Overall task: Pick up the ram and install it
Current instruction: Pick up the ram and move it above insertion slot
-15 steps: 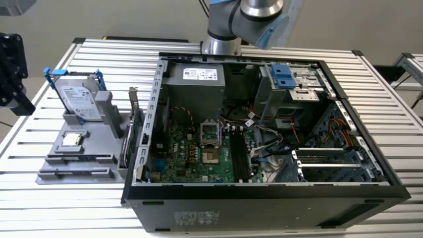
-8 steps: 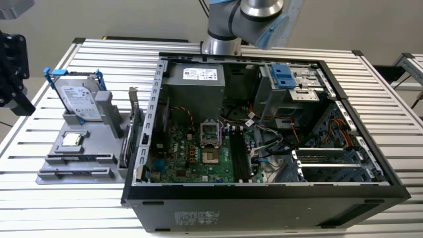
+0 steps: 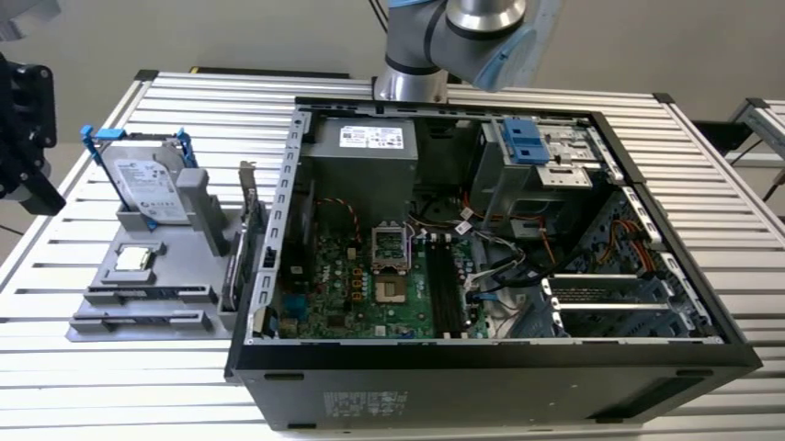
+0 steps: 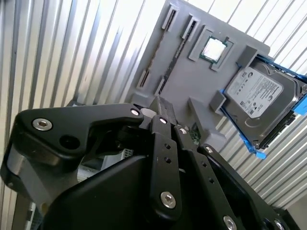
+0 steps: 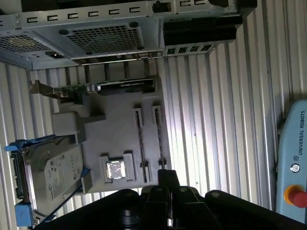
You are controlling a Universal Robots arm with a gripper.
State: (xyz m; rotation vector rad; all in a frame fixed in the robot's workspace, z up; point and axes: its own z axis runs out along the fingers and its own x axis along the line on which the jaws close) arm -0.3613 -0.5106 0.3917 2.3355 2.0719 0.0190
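Since your claw looks closed and empty, it could shove the thin ram askew in the grey holder near the tabletop's edge unless opened.

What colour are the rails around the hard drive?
Blue rails, clearest in the second wrist view.

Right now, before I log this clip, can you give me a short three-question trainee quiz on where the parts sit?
1. True or false: the ram stands on edge in the grey holder, outside the computer case.
2. Which part lies flat in the holder beside the ram? A) a fan B) the processor chip C) a screwdriver
3. Fill in: the hard drive leaning in the holder has ___ rails.
Key: 1 true; 2 B; 3 blue.
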